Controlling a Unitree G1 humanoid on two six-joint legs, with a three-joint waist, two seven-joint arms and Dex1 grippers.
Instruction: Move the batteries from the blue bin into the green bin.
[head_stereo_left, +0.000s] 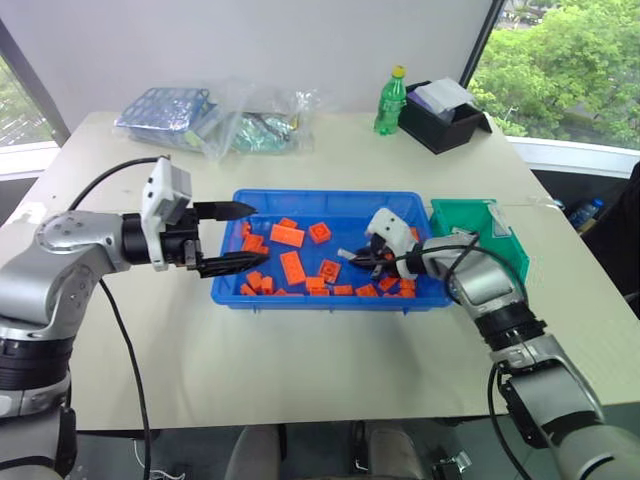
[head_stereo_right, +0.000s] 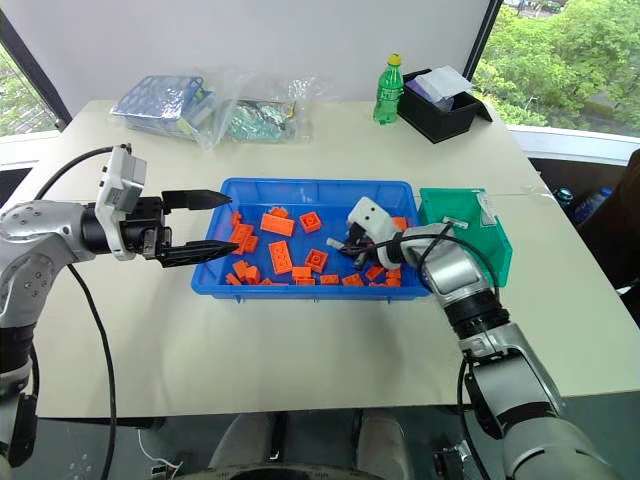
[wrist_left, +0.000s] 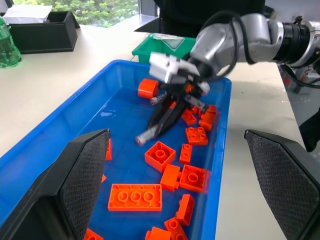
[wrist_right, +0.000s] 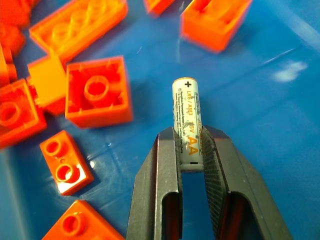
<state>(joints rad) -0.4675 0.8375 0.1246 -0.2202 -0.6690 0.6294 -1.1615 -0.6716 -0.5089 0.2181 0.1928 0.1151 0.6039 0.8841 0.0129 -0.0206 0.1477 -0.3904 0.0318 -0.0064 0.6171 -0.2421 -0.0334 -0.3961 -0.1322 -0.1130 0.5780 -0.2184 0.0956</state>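
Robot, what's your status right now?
Right gripper shut on silver AA battery over bright-blue plastic tray. Left gripper open. Orange plastic bricks scattered around.

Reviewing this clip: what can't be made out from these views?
- Inside of the green bin: head views, its near wall and the right arm hide the floor.
- Other batteries in the blue bin: orange bricks could cover any.
- Battery lower end: right wrist view, hidden between the right end effector fingers.

The battery (wrist_right: 188, 125) reads "+", "LR6 / AM3" and "AA".
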